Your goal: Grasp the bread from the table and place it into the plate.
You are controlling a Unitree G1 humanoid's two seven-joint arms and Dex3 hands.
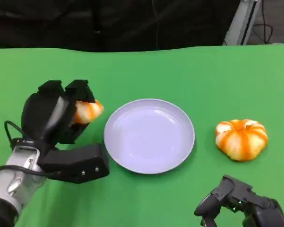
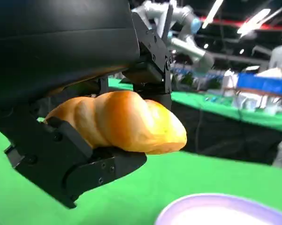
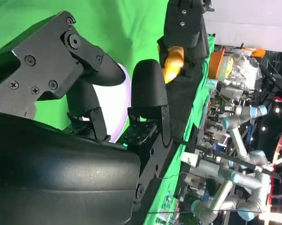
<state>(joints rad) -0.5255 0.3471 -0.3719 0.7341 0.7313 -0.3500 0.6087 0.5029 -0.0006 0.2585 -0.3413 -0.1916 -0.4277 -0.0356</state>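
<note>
Just left of the round pale-lilac plate (image 1: 149, 135), the black left hand (image 1: 54, 118) is holding the golden twisted bread roll (image 1: 87, 111) clear of the green table (image 1: 189, 71), fingers pinching it from above and below (the wrist view shows green beneath it). Right of the plate an orange-striped round bun (image 1: 241, 138) is lying untouched; the right hand (image 1: 241, 204) is resting near it, fingers apart, holding nothing. Released too early, the roll could catch the plate's near rim and tumble off
</note>
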